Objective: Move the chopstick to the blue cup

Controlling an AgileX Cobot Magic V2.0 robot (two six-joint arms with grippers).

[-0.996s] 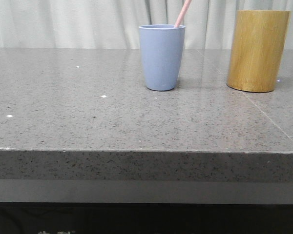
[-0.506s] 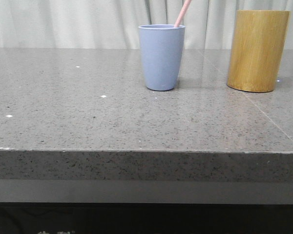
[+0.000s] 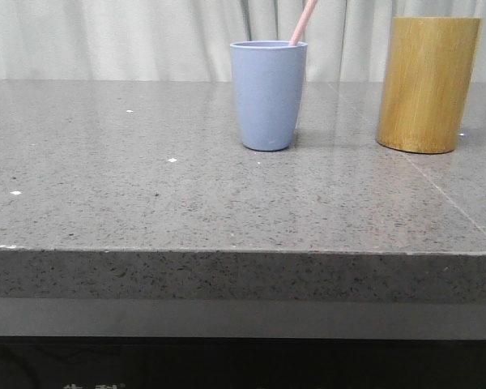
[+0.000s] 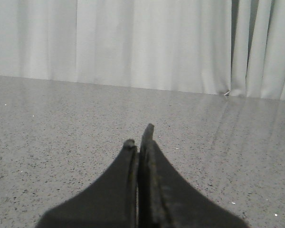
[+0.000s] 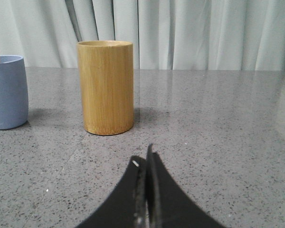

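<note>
Our left gripper (image 4: pixel 139 142) and right gripper (image 5: pixel 143 161) both have their jaws pressed together on nothing, low over the table (image 3: pixel 146 203). We judge the transfer done: the chopstick (image 3: pixel 302 23) stands in the cup (image 3: pixel 267 96), top centre of the front view, leaning against its right rim. The holder (image 3: pixel 427 84) sits apart at upper right, with bare table in front, well back from the near edge.

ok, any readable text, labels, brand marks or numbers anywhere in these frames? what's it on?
Partial pale characters on the dark panel below the table edge: cut off by the frame, unreadable.
Blue cup: no print or logo.
Pink chopstick: no markings visible.
Bamboo holder: plain wood grain, no label.
Left gripper and right gripper: no visible lettering.
</note>
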